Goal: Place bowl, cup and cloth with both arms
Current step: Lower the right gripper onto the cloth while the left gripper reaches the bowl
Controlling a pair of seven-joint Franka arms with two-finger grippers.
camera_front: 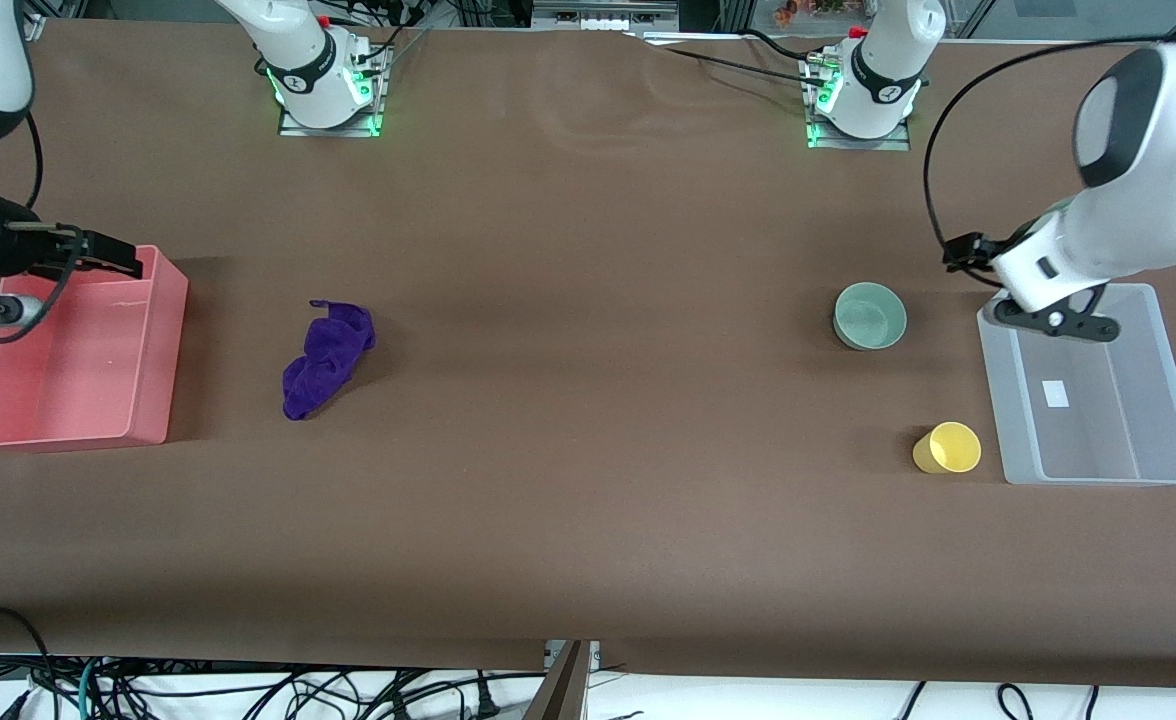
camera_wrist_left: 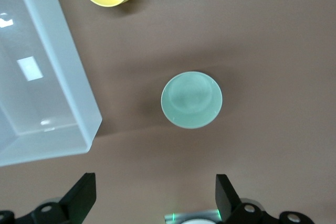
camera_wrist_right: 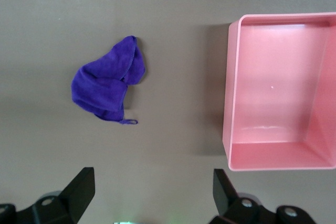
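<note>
Both grippers empty, jaws wide: left gripper (camera_wrist_left: 155, 198) poised above bowl (camera_wrist_left: 191, 99), right gripper (camera_wrist_right: 152, 195) above cloth (camera_wrist_right: 107, 87), ready to descend

soft fabric cloth (camera_front: 328, 358); glossy plastic cup (camera_front: 947, 447); matt table (camera_front: 588, 500)

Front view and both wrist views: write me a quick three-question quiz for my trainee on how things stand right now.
1. True or false: the cup already stands inside the clear bin.
2. Which lies nearer the front camera, the bowl or the cup?
3. Multiple choice: the cloth lies (a) in the pink bin, (b) on the table beside it, (c) in the right gripper.

Key: 1 false, it stands beside it on the table. 2 the cup. 3 b.
</note>
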